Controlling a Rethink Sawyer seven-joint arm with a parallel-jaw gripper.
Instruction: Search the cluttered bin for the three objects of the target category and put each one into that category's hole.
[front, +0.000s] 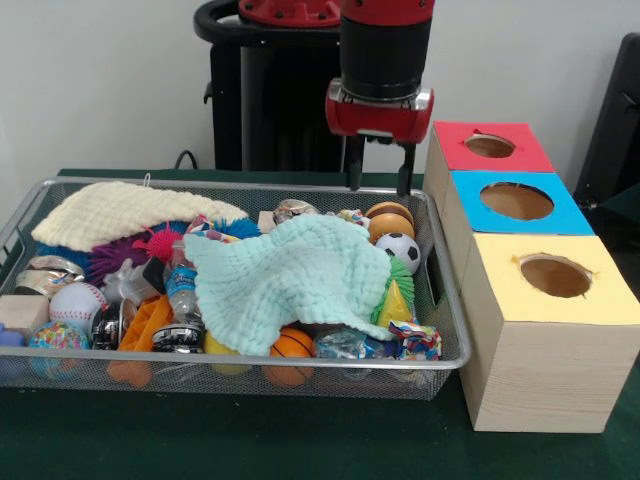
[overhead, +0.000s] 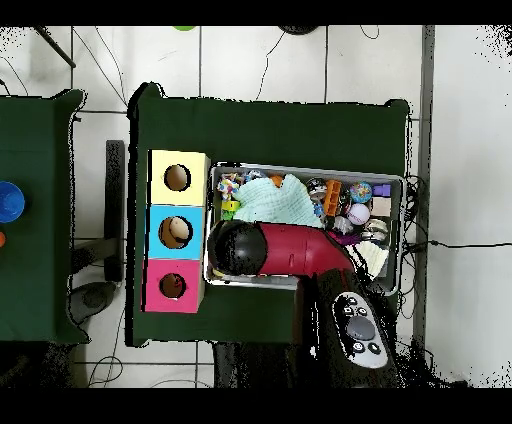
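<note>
The claw (front: 379, 180) hangs spread and empty above the far right corner of the wire bin (front: 445, 330), its two dark fingers (front: 354, 165) clear of the clutter below. Just under it sit an orange-and-brown toy burger and a small soccer ball (front: 399, 247), touching each other. A mint green cloth (front: 290, 278) drapes over the middle of the heap, half covering a small basketball (front: 292, 343) at the bin's near rim. A cream cloth (front: 115, 212) lies across the far left corner, with a purple spiky ball (front: 112, 257) beside it and a baseball (front: 76, 302) nearer the left end. Just beside the bin's right side stands a wooden box with three holes, topped red (front: 490, 146), blue (front: 517, 202) and yellow (front: 555, 276), on the green counter (front: 250, 440).
</note>
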